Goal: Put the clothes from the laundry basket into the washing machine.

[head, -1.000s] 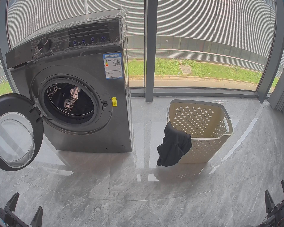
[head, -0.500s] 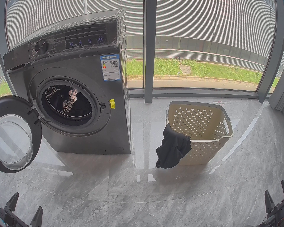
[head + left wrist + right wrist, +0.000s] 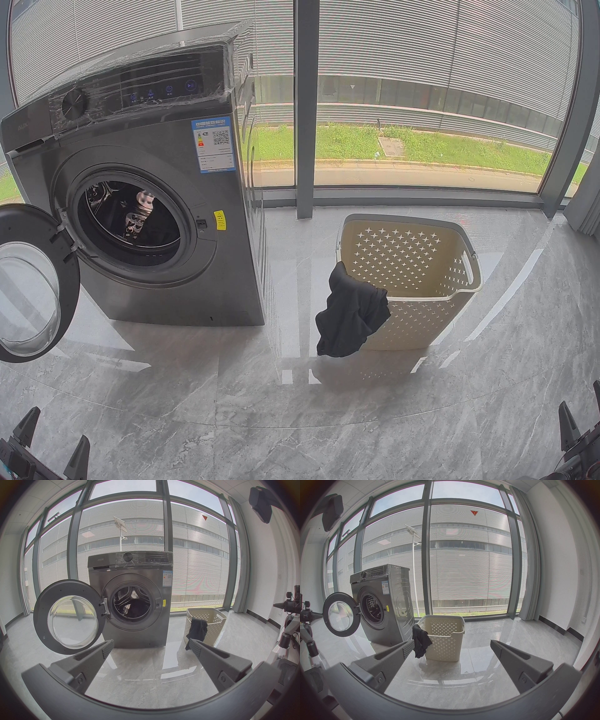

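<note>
One steel-grey washing machine [image 3: 231,269] stands on the glossy, veined stone floor [image 3: 250,400]. Its round, glass-paned door [image 3: 31,290] is swung wide open. Just to the machine's right sits one cream plastic laundry basket [image 3: 431,297], boxy and pierced with star-shaped holes. One limp black garment [image 3: 350,315] hangs over the basket's near rim, half outside. My left gripper [image 3: 150,642] and right gripper [image 3: 451,644] hang low, well short of it, both spread apart and holding nothing. The garment lies ahead, between the two.
</note>
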Robot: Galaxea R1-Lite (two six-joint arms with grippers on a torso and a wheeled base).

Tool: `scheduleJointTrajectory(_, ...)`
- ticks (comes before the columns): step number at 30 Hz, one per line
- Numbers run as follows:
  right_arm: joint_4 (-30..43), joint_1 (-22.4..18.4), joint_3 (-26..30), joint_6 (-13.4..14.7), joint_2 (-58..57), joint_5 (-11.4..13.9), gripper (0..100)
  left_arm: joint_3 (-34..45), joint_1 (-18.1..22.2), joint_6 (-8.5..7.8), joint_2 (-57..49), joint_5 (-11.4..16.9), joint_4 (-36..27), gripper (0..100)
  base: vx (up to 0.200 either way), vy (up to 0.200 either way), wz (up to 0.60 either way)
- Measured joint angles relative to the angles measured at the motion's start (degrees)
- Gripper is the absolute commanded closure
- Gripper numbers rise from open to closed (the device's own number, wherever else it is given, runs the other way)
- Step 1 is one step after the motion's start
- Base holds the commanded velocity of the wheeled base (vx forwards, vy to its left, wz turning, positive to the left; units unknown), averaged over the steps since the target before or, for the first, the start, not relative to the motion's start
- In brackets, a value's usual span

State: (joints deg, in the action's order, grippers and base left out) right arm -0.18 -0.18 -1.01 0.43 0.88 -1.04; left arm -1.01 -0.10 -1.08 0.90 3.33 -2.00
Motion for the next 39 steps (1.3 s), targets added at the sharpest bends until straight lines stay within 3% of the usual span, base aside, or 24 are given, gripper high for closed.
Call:
scheduleJointTrajectory(13, 0.0, 0.02, 0.0, 0.0, 0.02, -0.02, 0, 0.02, 0.0, 0.05, 0.02, 0.01, -0.02, 0, 0.0, -0.015, 0.0)
scheduleJointTrajectory(31, 0.02, -0.17, 0.0, -0.05, 0.05, -0.02, 0, 0.0, -0.01, 0.2, 0.02, 0.0, 0.0, 0, 0.2, 0.0, 0.0)
scheduleJointTrajectory(39, 0.0, -0.06, 0.0, 0.26, 0.05, -0.05, 0, 0.0, -0.01, 0.16, 0.02, 0.0, -0.02, 0, 0.0, 0.0, 0.0)
